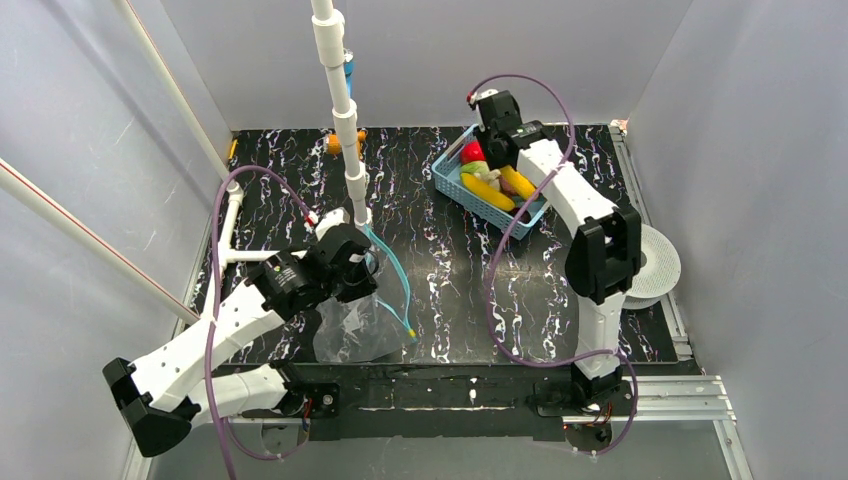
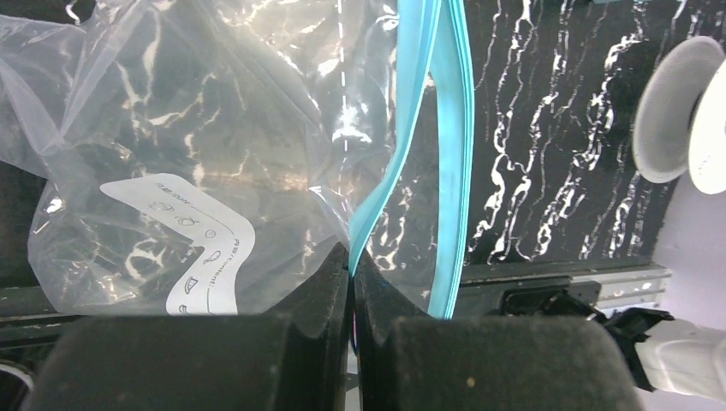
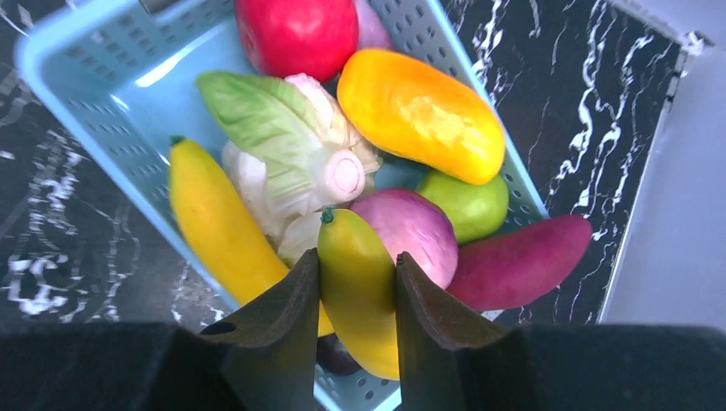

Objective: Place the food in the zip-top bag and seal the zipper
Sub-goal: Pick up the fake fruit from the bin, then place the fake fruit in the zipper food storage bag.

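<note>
The zip-top bag (image 1: 352,325) hangs beneath the left gripper (image 2: 352,272), whose fingers are pressed together on one lip of the teal zipper (image 2: 445,128), probably to hold the mouth up for loading; the other lip loops free to their right. The basket (image 3: 77,94) lies under the right gripper (image 3: 357,259), its fingers pinching a yellow banana (image 3: 364,325), the other food (image 3: 419,120) just beyond the tips; the left arm is folded, elbow out, while the right reaches far forward, wrist tipped down.
</note>
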Motion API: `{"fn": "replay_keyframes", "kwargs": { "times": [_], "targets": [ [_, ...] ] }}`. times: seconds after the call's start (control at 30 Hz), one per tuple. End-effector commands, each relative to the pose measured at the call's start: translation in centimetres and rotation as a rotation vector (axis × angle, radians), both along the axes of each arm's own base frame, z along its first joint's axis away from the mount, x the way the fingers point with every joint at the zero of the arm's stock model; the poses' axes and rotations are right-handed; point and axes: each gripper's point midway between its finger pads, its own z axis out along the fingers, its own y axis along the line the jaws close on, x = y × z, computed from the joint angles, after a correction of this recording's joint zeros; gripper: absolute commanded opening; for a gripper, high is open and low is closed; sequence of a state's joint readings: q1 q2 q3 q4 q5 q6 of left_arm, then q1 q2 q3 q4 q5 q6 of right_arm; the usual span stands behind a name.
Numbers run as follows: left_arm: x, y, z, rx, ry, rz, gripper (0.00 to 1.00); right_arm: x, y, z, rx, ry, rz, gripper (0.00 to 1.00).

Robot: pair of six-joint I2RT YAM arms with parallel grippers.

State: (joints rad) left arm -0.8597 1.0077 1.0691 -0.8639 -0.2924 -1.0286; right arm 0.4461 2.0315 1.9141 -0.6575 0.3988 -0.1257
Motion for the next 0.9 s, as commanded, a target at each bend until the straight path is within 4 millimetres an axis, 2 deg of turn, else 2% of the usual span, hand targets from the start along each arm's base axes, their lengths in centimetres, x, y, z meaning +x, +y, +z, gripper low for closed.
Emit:
{"fn": "replay_keyframes", "kwargs": {
  "times": [0.0,0.17,0.27,0.33,0.47,0.53,0.77,0.87],
  "targets": [
    [0.0,-0.9,0.3,-0.072,0.024,-0.019,0.00,-0.9,1.1,10.5,0.207,-0.180,0.003,0.01],
    [0.1,-1.3,0.6,-0.137,0.041,-0.015,0.00,-3.6,3.8,14.0,0.455,-0.176,0.035,0.01],
    [0.3,-1.4,0.9,-0.163,0.038,-0.012,0.00,-5.6,5.5,15.3,0.602,-0.148,0.070,0.01],
    [0.4,-1.5,1.0,-0.175,0.038,-0.011,0.00,-6.6,5.4,16.4,0.647,-0.163,0.067,0.01],
    [0.3,-1.7,1.0,-0.191,0.041,-0.019,0.00,-7.3,3.3,16.4,0.602,-0.199,-0.007,0.01],
    [0.3,-1.8,1.0,-0.200,0.042,-0.018,0.00,-8.1,2.9,16.4,0.610,-0.193,-0.016,0.01],
    [0.7,-1.8,1.4,-0.221,0.027,-0.010,0.00,-14.9,7.7,17.9,1.010,-0.040,0.152,0.01],
    [0.7,-1.9,1.3,-0.232,0.029,-0.007,0.00,-18.2,9.5,19.5,1.199,-0.002,0.256,0.01]
  ]
}}
